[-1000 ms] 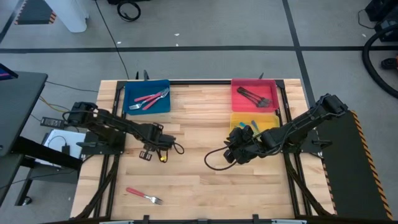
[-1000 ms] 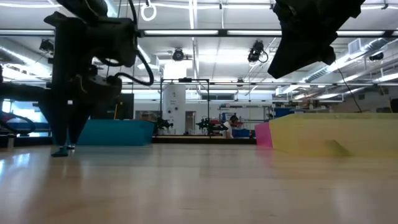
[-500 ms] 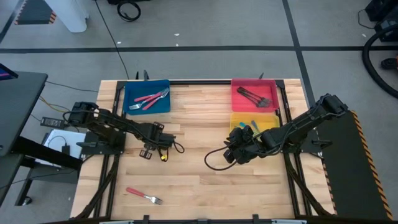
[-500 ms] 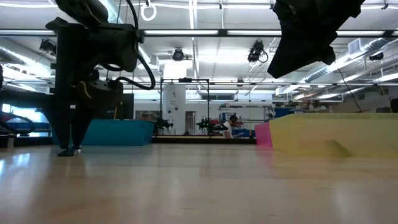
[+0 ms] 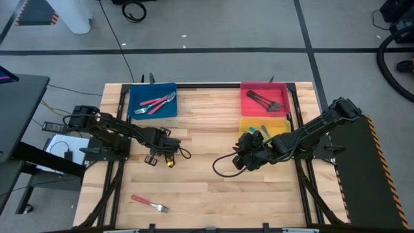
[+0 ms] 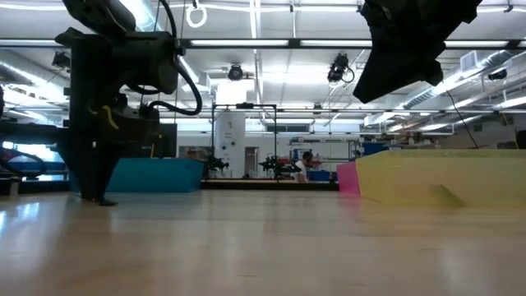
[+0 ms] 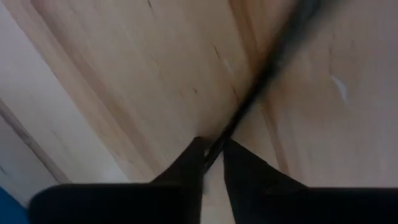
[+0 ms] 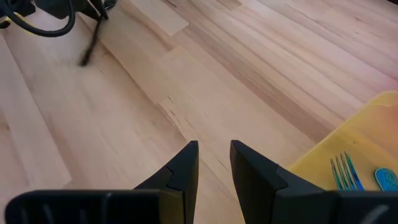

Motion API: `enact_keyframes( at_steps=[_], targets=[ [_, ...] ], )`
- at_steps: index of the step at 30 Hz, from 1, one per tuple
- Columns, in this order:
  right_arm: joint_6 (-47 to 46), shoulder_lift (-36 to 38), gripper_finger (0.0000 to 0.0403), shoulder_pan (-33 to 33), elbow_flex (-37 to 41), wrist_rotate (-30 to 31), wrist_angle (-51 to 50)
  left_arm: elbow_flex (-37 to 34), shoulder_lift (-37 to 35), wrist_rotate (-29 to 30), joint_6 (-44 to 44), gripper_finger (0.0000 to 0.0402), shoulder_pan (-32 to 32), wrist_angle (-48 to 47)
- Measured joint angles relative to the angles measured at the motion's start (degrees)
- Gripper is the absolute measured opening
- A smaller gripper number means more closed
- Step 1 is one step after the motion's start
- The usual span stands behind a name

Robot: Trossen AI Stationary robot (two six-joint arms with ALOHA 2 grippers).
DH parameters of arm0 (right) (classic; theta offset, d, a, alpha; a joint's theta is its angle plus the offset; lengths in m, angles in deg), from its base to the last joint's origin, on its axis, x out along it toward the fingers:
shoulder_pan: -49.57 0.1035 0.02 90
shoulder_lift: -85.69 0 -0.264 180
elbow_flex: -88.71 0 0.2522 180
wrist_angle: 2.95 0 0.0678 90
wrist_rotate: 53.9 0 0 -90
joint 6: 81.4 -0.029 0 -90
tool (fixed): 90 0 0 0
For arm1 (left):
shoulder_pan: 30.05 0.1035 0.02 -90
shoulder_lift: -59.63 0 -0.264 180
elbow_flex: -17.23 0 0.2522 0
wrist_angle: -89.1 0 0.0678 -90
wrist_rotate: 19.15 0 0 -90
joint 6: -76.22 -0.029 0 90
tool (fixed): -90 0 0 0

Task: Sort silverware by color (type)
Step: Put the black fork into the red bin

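Left tool (image 7: 212, 154): low over the worktop (image 5: 207, 155), left of centre; its fingers (image 7: 186, 165) stand narrow with a thin dark utensil (image 7: 261, 74) between them, the fingertips close against it, though a firm grip cannot be told.
Dark utensil: slim and blurred, running from between the left tool's tips out across the wood; its type cannot be told.
Right tool (image 8: 214, 149): hangs above the worktop with a narrow gap between its fingers, holding nothing; the yellow tray (image 8: 367, 134) is just beside it.
Blue-handled fork (image 8: 342, 173): in the yellow tray, near the right tool.
Red-handled fork (image 5: 149, 204): alone on the worktop, well apart from the left tool, toward the front edge.
Blue tray (image 5: 152, 101): behind the left tool, holding red-handled pieces (image 5: 154, 103).
Red tray (image 5: 264, 98): beyond the yellow tray from the right tool, holding dark metal pieces (image 5: 262, 99).
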Motion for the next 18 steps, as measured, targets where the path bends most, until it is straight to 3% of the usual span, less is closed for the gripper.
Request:
enact_keyframes(
  at_steps=[4,9,18],
  targets=[
    [0.0,0.0,0.0101,0.0,0.0,0.0,0.5,0.0,0.1,0.5,0.3,0.0011,0.1,0.4],
    [2.5,0.0,0.0101,-1.4,0.0,0.0,1.2,0.2,-0.2,0.4,0.3,0.0009,0.1,0.5],
    [16.4,4.3,0.0101,-7.2,0.0,0.0,8.1,3.3,-3.6,-1.0,-0.4,0.0004,0.6,3.5]
  ],
)
